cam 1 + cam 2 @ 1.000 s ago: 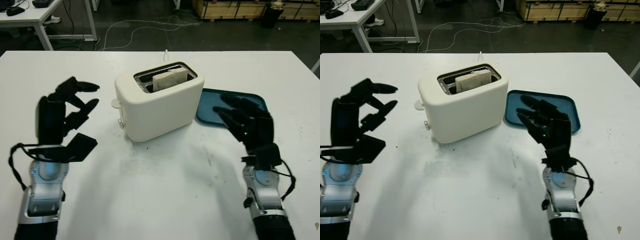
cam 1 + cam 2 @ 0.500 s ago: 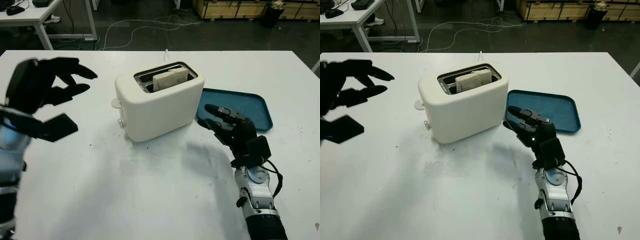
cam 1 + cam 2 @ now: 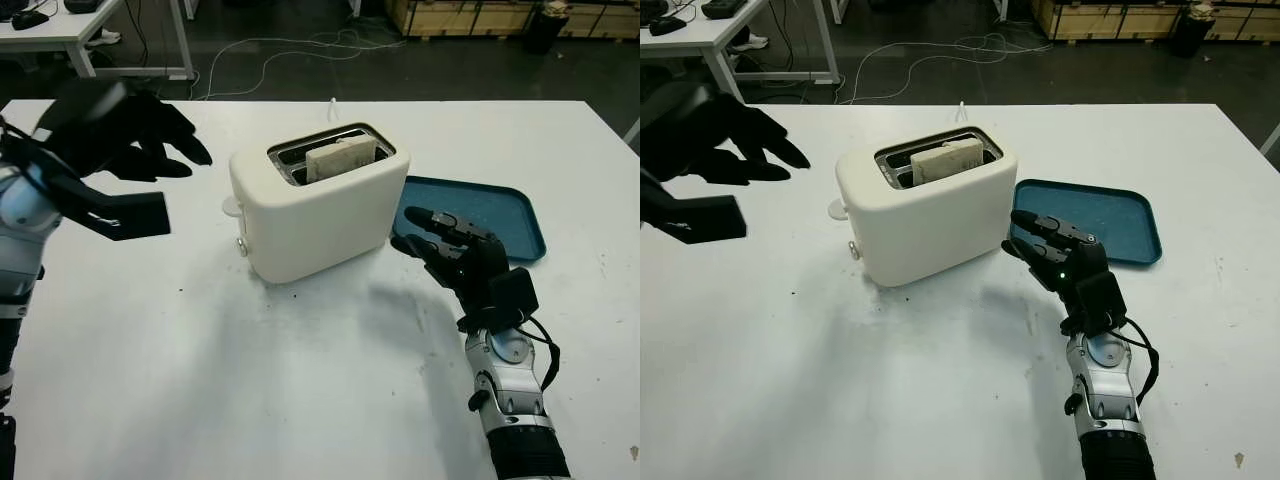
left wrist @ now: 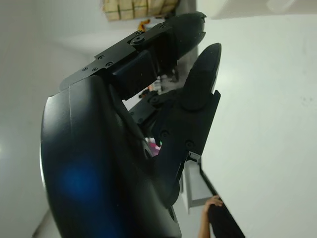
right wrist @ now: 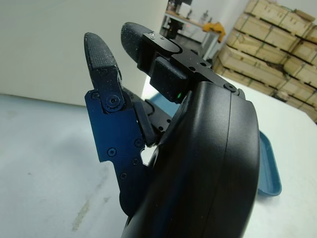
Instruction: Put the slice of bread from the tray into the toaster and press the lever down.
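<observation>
A cream toaster (image 3: 315,210) stands mid-table, with the slice of bread (image 3: 340,158) upright in its slot and its top edge showing. The lever knob (image 3: 232,207) sticks out of the toaster's left end. Right of the toaster lies the blue tray (image 3: 495,215), holding nothing. My left hand (image 3: 155,175) is raised above the table left of the toaster, open, its fingers (image 4: 198,84) pointing toward it. My right hand (image 3: 425,235) is open, low by the toaster's right end, in front of the tray's near-left corner (image 5: 270,163).
The white table (image 3: 300,380) has bare room in front of the toaster and on both sides. Beyond its far edge are a dark floor with cables (image 3: 300,55), another white table (image 3: 70,30) and wooden crates (image 3: 470,15).
My left hand has turned and swung in toward the toaster's left end. My right hand has pulled back off the tray and dropped lower beside the toaster.
</observation>
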